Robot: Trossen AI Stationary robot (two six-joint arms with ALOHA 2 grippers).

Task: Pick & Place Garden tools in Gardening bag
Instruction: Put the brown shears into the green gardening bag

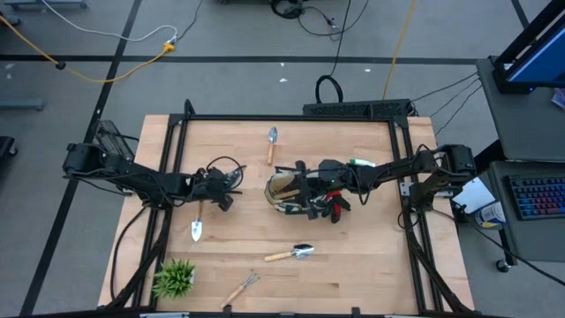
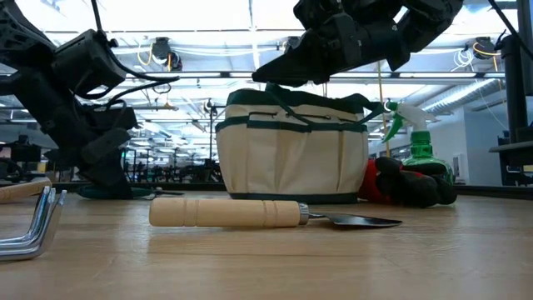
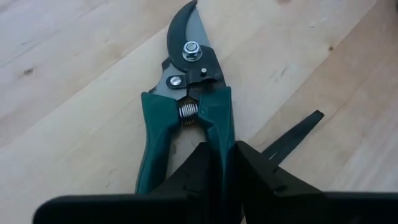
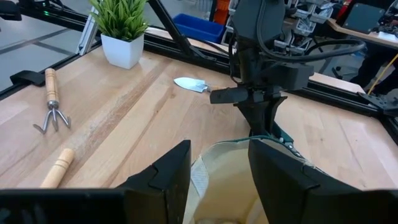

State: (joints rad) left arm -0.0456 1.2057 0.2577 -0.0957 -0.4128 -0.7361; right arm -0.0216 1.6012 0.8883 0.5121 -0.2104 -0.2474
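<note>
My left gripper pinches one green handle of the steel-bladed pruners on the wooden table (trowels and rake still lie out), beside the cream canvas bag.

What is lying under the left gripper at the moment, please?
Green-handled pruners lie flat on the wooden table. The left gripper is pinching one handle; the handle ends are covered by its fingers.
</note>
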